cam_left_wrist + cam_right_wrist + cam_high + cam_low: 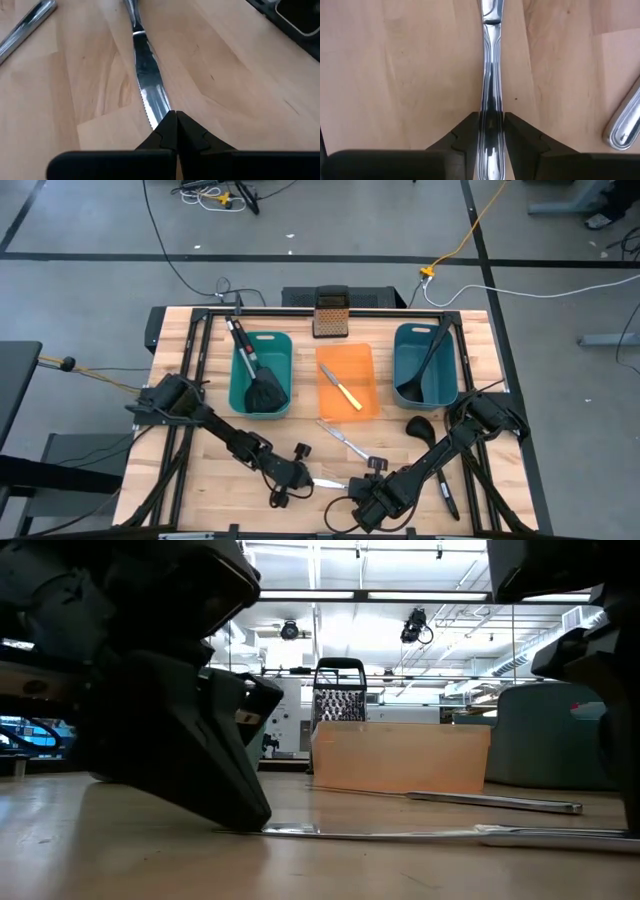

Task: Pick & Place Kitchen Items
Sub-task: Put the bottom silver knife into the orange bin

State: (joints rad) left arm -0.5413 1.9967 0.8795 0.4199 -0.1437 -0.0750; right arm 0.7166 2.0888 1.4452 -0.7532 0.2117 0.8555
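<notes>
Pale wood carries a slim silver table knife [490,75], handle between right tool's part-open jaws, serrated tip clamped by closed left tool [176,125]

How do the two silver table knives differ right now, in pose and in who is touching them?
The held knife is gripped at one end: the left claw pinches its blade tip and the right claw is part open around its handle. The free knife is untouched. The free knife lies diagonally just below the orange tray; the held knife lies farther from it. Both lie flat on the table.
</notes>
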